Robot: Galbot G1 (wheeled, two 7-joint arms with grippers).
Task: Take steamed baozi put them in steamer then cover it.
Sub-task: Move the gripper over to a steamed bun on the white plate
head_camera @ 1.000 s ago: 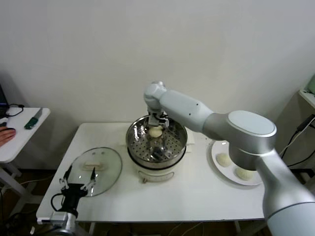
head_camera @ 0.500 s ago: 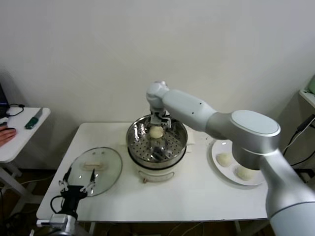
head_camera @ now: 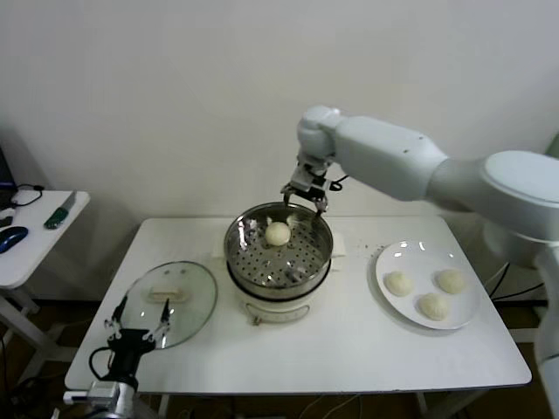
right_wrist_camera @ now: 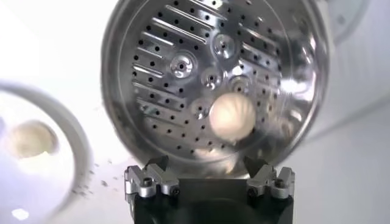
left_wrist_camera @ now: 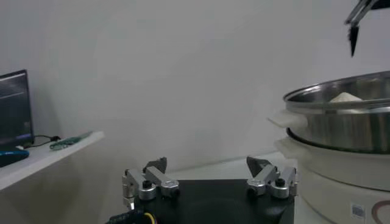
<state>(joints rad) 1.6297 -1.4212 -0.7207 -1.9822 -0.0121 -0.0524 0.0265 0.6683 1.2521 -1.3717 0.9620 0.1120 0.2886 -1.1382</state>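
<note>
One steamed baozi (head_camera: 278, 233) lies in the steamer (head_camera: 279, 260) at the centre of the head view; three more baozi (head_camera: 425, 294) wait on the white plate (head_camera: 389, 258) at right. The cover (head_camera: 169, 301) rests on the table (head_camera: 349, 349) at lower left, so three transfers and the covering remain. The right gripper (head_camera: 306, 199), released and empty, hangs above the steamer's far rim; half a second earlier it was low inside the basket over the bun. The left gripper (head_camera: 139, 333), open, sits parked at lower left.

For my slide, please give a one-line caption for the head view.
Open right gripper above the steamer holding one baozi; three on the plate; cover aside.
</note>
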